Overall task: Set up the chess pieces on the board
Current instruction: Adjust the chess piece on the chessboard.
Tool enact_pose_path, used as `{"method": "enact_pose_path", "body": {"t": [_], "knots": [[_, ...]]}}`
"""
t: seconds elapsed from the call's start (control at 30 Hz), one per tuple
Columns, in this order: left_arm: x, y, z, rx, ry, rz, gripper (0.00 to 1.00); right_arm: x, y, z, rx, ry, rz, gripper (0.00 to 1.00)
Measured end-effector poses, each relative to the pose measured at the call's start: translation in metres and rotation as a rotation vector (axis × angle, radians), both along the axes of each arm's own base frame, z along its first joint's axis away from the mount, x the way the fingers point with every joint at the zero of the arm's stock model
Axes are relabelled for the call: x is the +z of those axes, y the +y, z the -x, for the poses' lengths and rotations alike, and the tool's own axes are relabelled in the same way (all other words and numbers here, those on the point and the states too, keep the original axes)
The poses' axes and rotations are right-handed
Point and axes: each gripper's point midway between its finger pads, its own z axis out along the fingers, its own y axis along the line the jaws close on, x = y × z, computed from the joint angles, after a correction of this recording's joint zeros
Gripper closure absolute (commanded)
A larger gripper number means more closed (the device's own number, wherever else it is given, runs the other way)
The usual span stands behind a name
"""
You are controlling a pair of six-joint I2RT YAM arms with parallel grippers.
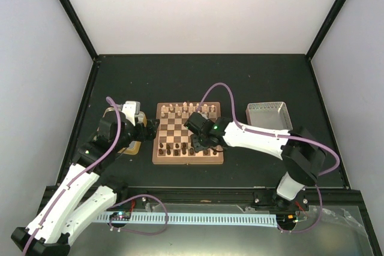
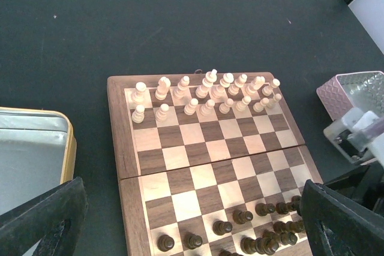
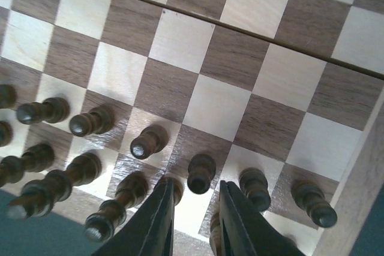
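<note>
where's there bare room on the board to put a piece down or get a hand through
The middle rows of the board are bare, between the cream pieces at the far edge and the dark pieces at the near edge. Both ends are crowded, and the right gripper hangs among the dark pieces. The table beyond the board is also free.

No legible text or markings.

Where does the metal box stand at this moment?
In the top view, the metal box stands left of the chessboard, apart from it, partly under the left arm.
</note>
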Motion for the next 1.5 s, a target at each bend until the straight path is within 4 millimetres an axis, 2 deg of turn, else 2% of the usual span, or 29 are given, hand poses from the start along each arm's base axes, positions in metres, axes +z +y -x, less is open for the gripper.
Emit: {"method": "enact_pose_path", "body": {"t": [0.13, 0.43, 0.63, 0.87, 1.07, 1.5], "knots": [[0.0, 0.0, 0.0, 0.0, 0.0, 0.0, 0.01, 0.013, 0.001, 0.0, 0.007, -0.017, -0.029, 0.84], [0.0, 0.0, 0.0, 0.0, 0.0, 0.0, 0.01, 0.017, 0.012, 0.01, 0.07, 0.001, -0.053, 0.78], [0.0, 0.0, 0.0, 0.0, 0.001, 0.0, 0.01, 0.012, 0.021, 0.014, 0.105, 0.018, -0.049, 0.81], [0.0, 0.0, 0.0, 0.0, 0.001, 0.0, 0.01, -0.004, 0.017, 0.015, 0.105, 0.038, 0.001, 0.88], [0.0, 0.0, 0.0, 0.0, 0.001, 0.0, 0.01, -0.004, 0.018, 0.016, 0.11, 0.033, 0.007, 0.92], [0.0, 0.0, 0.0, 0.0, 0.001, 0.0, 0.01, -0.003, 0.012, 0.017, 0.107, 0.034, 0.03, 0.92]]}}
